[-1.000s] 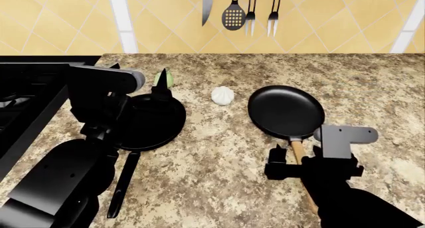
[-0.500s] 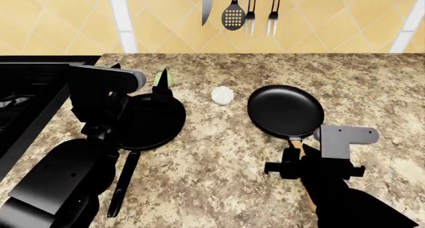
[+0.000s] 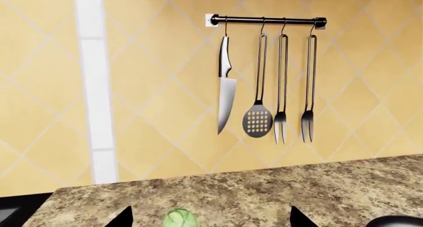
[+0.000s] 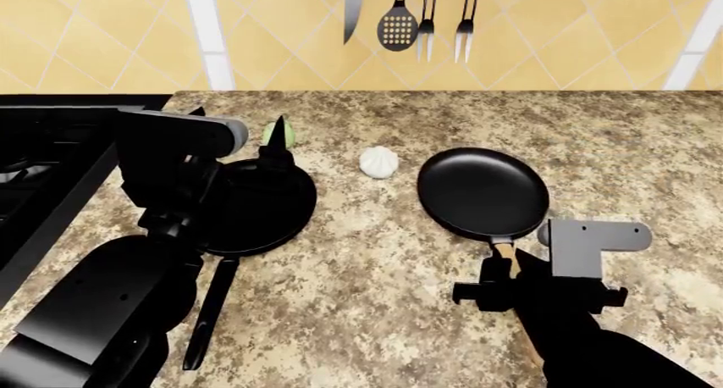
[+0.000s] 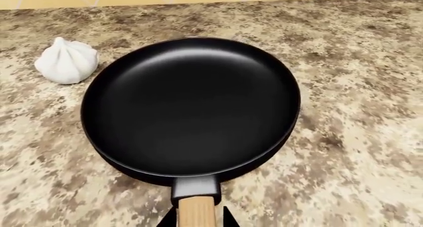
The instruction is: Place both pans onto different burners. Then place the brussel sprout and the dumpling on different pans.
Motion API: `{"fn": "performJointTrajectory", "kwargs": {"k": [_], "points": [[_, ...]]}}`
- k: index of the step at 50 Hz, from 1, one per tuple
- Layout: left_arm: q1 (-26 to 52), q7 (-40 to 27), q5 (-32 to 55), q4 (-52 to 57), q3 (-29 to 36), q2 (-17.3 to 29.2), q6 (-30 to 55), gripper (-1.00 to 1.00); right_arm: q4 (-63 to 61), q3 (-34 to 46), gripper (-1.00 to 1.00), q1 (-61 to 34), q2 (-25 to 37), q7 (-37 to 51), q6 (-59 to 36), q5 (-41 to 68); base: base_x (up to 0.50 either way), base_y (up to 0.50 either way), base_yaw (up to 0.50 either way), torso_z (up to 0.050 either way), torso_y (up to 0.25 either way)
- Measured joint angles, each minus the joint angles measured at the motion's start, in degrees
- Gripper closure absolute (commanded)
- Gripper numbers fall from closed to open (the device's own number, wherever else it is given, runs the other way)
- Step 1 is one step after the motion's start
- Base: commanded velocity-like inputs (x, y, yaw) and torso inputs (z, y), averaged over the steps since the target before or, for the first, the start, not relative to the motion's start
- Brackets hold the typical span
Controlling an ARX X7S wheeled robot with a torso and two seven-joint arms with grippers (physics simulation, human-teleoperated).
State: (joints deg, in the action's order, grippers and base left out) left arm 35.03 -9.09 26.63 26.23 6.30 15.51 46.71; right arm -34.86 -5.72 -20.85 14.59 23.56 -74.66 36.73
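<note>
At the near right of the counter, the right gripper (image 4: 505, 274) straddles the tan wooden handle (image 5: 197, 211) of the larger pan (image 4: 482, 192). In the right wrist view the two dark fingertips sit on either side of that handle, pinching it. The handle's long axis runs from the gripper straight away toward the wall, with the pan bowl at its far end, flat on the speckled counter (image 4: 373, 303).

Just beside the bowl, on the side nearer the stove, lies the dumpling (image 4: 378, 162), apart from the rim. Beyond it sits the black-handled pan (image 4: 257, 205), its handle pointing back toward the robot, with the left gripper (image 4: 278, 146) hanging over its far rim; its fingertips stand parted in the left wrist view, holding nothing. The brussel sprout (image 4: 280, 132) rests just past them (it shows between the tips in that wrist view).

The stove (image 4: 46, 163) lies at the far left, well apart from the right arm. So the wooden-handled pan must cross the whole counter leftward, past the dumpling and the other pan, while the left arm is much nearer the burners.
</note>
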Motion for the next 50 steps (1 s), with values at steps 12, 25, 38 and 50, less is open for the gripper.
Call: {"fn": "performJointTrajectory", "kwargs": {"k": [12, 25, 38, 50], "points": [[0.0, -0.2, 0.4, 0.0, 0.1, 0.2, -0.1, -1.00, -3.4, 0.9, 1.00, -0.6, 1.0, 1.0, -2.2, 2.1, 0.00, 0.00, 0.00, 0.000, 0.004], [0.0, -0.5, 0.9, 0.2, 0.1, 0.4, -0.2, -1.00, -7.2, 0.3, 1.00, -2.1, 1.5, 1.9, -3.4, 4.3, 0.00, 0.00, 0.00, 0.000, 0.004], [0.0, -1.5, 4.3, 4.3, -1.9, 1.8, 4.2, -1.00, -9.6, -0.3, 1.00, -3.3, 2.0, 3.0, -4.4, 5.5, 0.00, 0.00, 0.00, 0.001, 0.005], [2.6, -5.1, 17.5, 13.1, -10.8, 3.2, 21.1, -1.00, -10.8, -0.7, 1.00, -3.5, 2.4, 3.7, -4.7, 6.7, 0.00, 0.00, 0.00, 0.001, 0.004]]}}
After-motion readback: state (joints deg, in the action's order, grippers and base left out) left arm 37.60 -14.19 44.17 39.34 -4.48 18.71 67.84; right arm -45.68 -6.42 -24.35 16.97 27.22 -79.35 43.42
